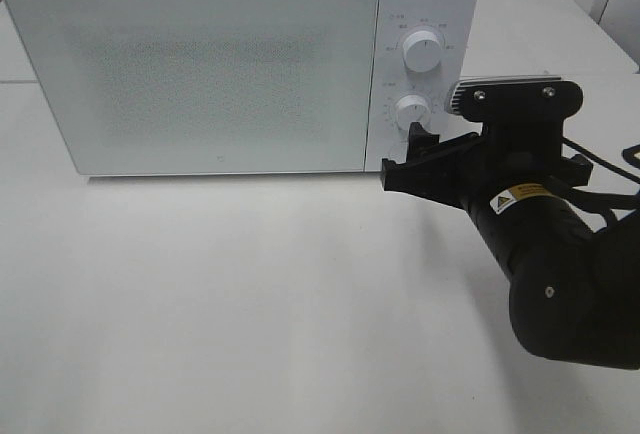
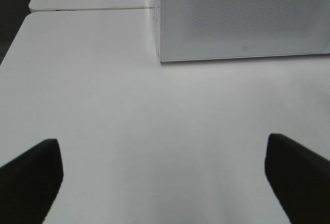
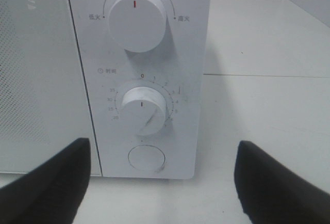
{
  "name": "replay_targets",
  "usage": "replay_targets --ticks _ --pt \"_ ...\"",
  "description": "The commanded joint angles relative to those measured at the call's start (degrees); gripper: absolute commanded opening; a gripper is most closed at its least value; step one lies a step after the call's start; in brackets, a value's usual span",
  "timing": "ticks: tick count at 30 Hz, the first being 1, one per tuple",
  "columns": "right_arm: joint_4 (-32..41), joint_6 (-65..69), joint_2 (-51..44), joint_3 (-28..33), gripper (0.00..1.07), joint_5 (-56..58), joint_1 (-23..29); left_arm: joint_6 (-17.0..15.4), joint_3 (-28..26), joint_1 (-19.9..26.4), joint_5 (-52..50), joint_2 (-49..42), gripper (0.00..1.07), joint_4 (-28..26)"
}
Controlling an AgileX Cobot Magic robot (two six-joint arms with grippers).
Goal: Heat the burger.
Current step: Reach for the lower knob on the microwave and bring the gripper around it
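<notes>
Finding: the microwave (image 1: 200,64) stands on the white table (image 1: 250,304) with its frosted door (image 1: 190,74) closed. The burger appears in no view. It may be behind that door, but the panel shows nothing through it, so this cannot be confirmed.

Right gripper (image 1: 402,154): jaws spread wide and empty, level with the control panel and close in front of it. In the wrist view the timer knob (image 3: 143,109) lies straight ahead, centred between the two fingers (image 3: 56,177). The power knob (image 3: 136,20) sits above it and the round button (image 3: 147,158) just below. The timer knob's axis points out of the panel toward the gripper, so a straight advance would bring the fingers to either side of it. Contact is not made.

Left gripper (image 2: 162,152): jaws fully spread and empty, low over bare table and facing the door's lower corner, well apart from the controls.

Assessment: the right arm is clearly the nearer to the knobs. If the burger is loaded, setting the time is the step in hand
</notes>
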Motion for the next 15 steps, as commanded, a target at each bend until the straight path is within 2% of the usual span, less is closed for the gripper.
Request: replay_targets --ticks 1,15 --pt "-0.5 -0.7 0.9 -1.5 0.75 -5.8 0.0 -0.3 0.2 0.2 -0.6 -1.2 1.0 -0.4" --pt "-0.4 -4.1 6.7 -9.2 0.75 -5.4 -0.1 -0.3 0.2 0.2 -0.6 -1.2 1.0 -0.4"
